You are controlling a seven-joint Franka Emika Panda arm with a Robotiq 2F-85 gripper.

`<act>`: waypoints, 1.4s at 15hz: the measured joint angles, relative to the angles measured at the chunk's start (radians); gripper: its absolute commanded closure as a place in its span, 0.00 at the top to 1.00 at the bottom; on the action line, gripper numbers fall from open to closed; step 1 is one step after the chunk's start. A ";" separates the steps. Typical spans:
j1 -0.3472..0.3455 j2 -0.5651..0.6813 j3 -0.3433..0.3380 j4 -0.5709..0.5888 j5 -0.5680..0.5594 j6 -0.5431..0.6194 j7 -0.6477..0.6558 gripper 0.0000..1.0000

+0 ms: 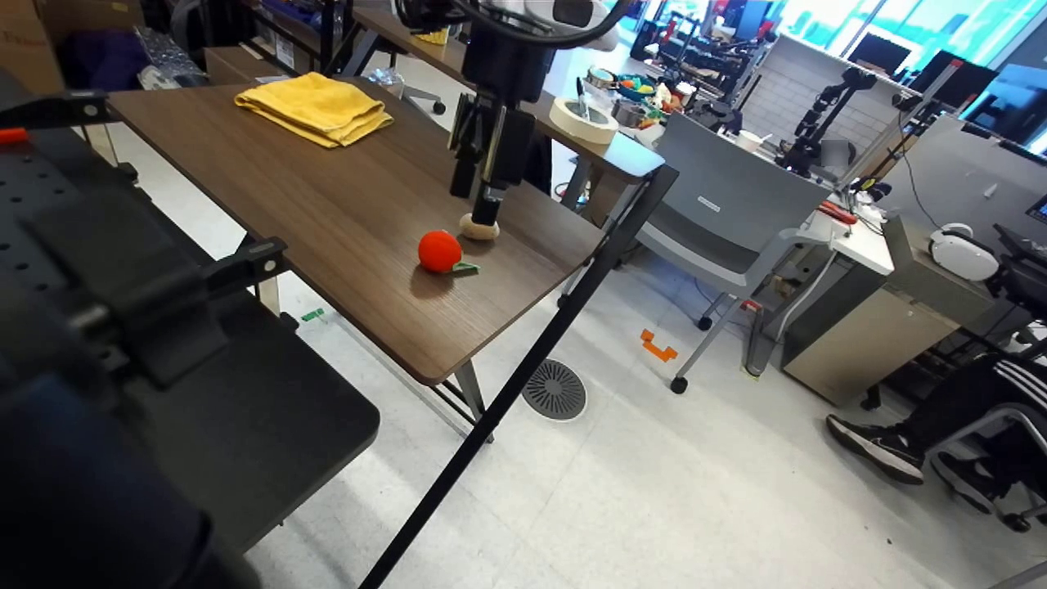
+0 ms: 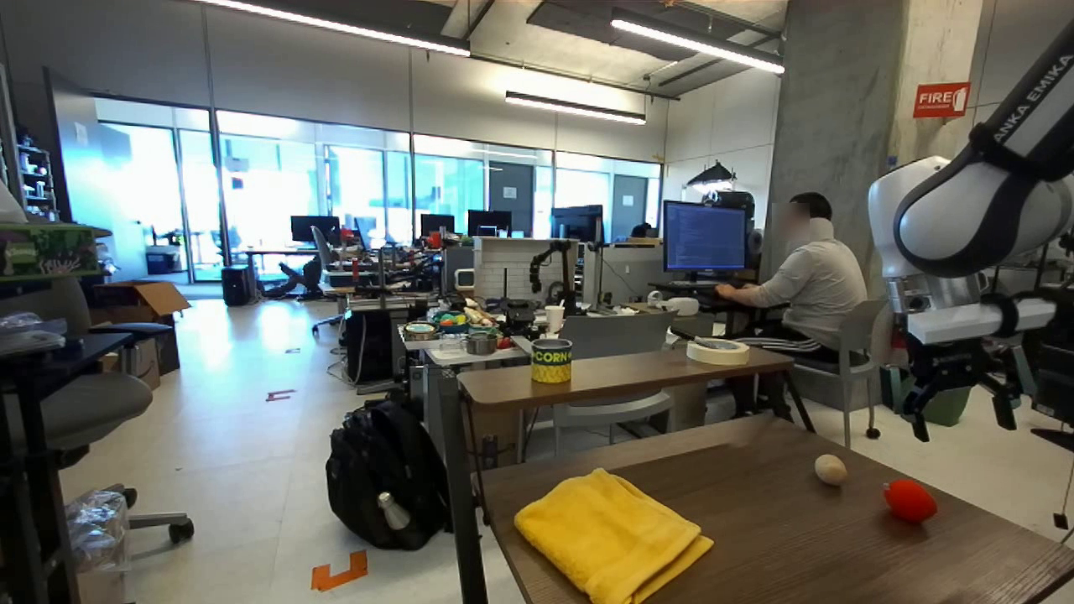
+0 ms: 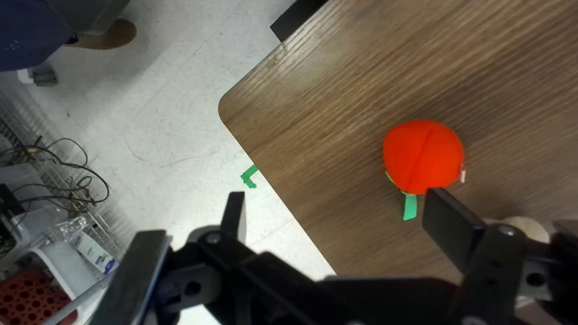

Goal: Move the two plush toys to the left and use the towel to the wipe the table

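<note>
spread black two-finger gripper nearest, task looking unstarted

the gripper hangs closest to the wrist camera, its fingers wide apart, released, holding nothing. in an exterior view the folded yellow cloth towel lies near and left on the brown wood-grain table; the round red green-tabbed plush toy and the small cream rounded toy sit to the right, apart but near each other, the cream one a little farther off. the gripper seems to touch neither, though one finger partly hides the cream toy in the wrist view.

judging by that, nothing is done: both toys are on the right, and the towel's neat folds suggest the wiping is not begun. remaining: carry each toy left, then take the towel and wipe.

of containers, the yellow cylindrical can lettered "corn" stands on a narrow brown table beyond, contents hidden. farther off, the silver metal pot and white paper cup show no readable contents. in the wrist view, left of the table, a white plastic bin looks to hold a dark-red perforated piece.
</note>
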 measured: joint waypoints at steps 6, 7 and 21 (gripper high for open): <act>-0.062 -0.125 0.002 -0.062 0.020 0.067 -0.380 1.00; -0.078 -0.149 0.007 -0.075 0.034 0.088 -0.443 1.00; -0.143 -0.195 0.082 -0.175 0.185 0.233 -0.721 1.00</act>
